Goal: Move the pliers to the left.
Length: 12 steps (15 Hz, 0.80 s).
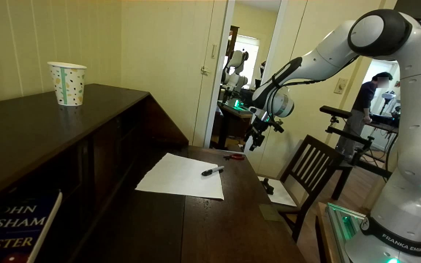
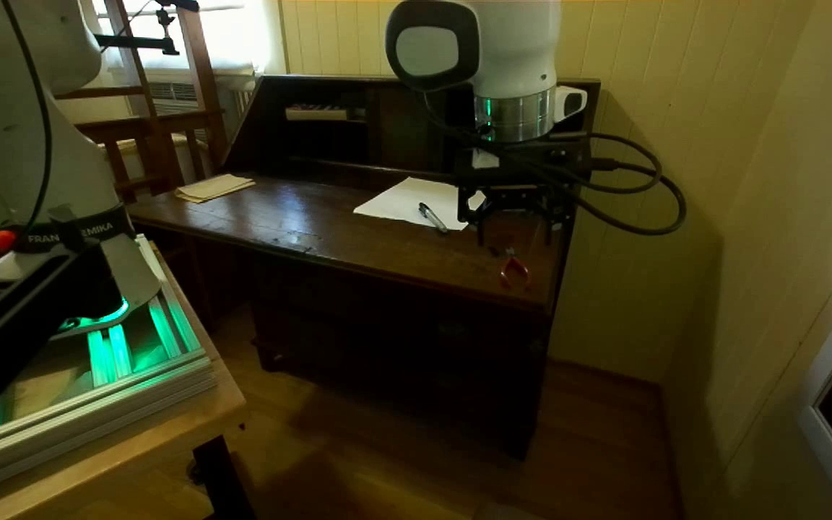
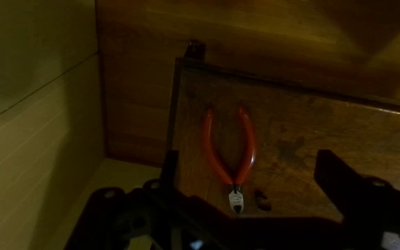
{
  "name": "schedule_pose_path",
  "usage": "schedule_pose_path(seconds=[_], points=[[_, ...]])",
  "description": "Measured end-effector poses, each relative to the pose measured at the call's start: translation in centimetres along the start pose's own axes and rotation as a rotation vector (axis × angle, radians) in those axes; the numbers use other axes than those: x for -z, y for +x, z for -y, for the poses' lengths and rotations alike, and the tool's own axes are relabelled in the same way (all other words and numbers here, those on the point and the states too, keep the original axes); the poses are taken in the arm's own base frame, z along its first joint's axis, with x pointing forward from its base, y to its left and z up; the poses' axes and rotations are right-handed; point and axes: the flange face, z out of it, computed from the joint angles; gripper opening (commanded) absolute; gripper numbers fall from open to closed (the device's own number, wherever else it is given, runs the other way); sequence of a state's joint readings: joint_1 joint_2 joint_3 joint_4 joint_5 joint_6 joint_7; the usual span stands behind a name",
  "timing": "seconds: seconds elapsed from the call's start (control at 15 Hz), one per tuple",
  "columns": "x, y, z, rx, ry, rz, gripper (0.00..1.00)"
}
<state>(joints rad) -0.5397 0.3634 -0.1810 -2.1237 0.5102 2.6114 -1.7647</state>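
The pliers lie flat near the corner of the dark wooden desk, with red handles spread apart and a small grey metal head. They show in both exterior views [image 1: 236, 156] [image 2: 514, 273] and in the wrist view [image 3: 244, 172]. In the wrist view the handles point up, toward the desk's edge, and the head points down, toward the gripper body. My gripper is open and empty above the desk in both exterior views [image 1: 253, 141] [image 2: 516, 235]. In the wrist view its dark fingers [image 3: 248, 152] are wide apart, and the pliers show between them, nearer the left finger.
A white paper sheet [image 1: 181, 179] lies on the desk with a dark marker [image 1: 212, 170] on it. A patterned cup [image 1: 68, 86] stands on the desk's upper shelf, a book [image 1: 16, 226] lower down. Folded papers [image 2: 214, 188] lie at the far end. A wall [image 2: 676, 217] rises beside the desk.
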Motion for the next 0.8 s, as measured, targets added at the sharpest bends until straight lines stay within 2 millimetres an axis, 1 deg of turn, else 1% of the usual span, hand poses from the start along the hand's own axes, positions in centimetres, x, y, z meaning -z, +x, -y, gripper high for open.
schedule_pose_path(seconds=[0.13, 0.27, 0.4, 0.53, 0.67, 0.8], points=[[-0.9, 0.3, 0.3, 0.003, 0.016, -0.002, 1.0], [-2.5, 0.9, 0.6, 0.013, 0.04, -0.002, 1.0], [-4.0, 1.6, 0.8, 0.027, 0.05, -0.001, 1.0], [-5.2, 2.5, 0.8, 0.044, 0.049, -0.006, 1.0], [-5.8, 3.2, 0.5, 0.059, 0.041, -0.013, 1.0], [-6.0, 3.4, 0.1, 0.064, 0.036, -0.02, 1.0]])
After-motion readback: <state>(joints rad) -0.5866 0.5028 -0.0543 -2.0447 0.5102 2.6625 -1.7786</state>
